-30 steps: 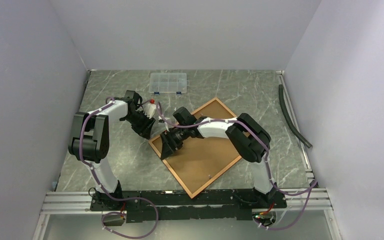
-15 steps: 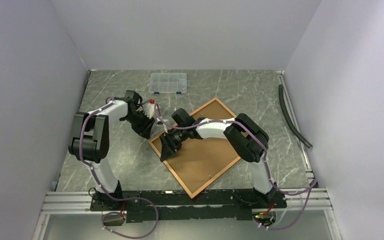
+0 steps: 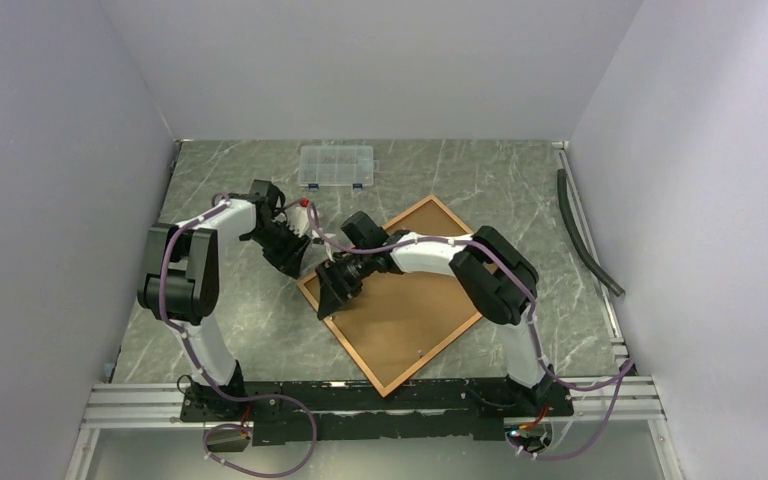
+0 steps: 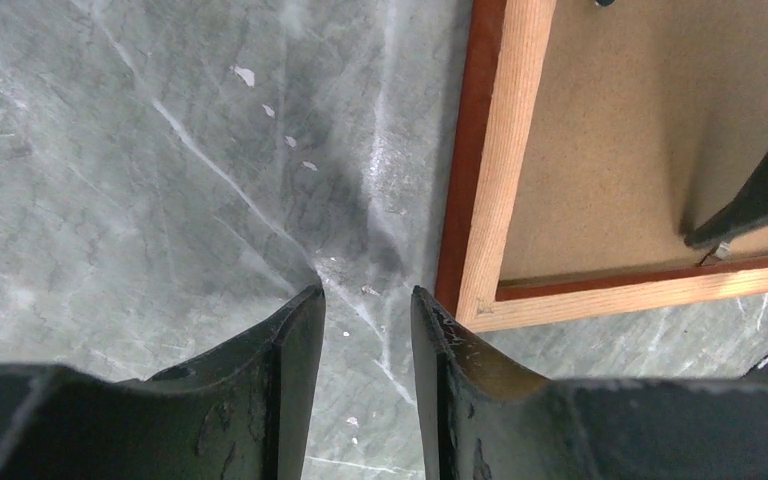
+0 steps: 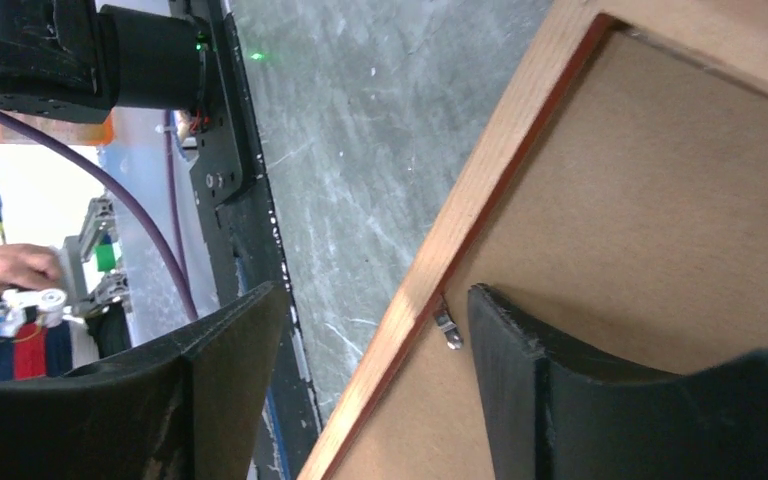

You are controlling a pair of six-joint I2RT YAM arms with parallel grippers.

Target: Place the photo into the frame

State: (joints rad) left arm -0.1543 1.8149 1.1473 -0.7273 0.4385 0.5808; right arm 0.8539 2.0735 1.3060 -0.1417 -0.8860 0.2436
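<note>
Because the right hand (image 5: 378, 295) stands open astride the frame (image 5: 490, 150) edge by a clip (image 5: 447, 328), closing could skid it; left hand (image 4: 366, 292) open, empty.

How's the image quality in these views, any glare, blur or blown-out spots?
Top external: even, soft light. Left wrist: pale sheen on the table beside the frame, near fingers soft. Right wrist: area past the table edge, at left, blown out.

Left forearm out toward 2 o'clock, left gripper (image 3: 296, 258) angled down toward 5 o'clock, fingers (image 4: 295, 335) slightly apart. Right forearm toward 9 o'clock, right gripper (image 3: 328, 290) low, fingers (image 5: 525, 345) spread wide.
</note>
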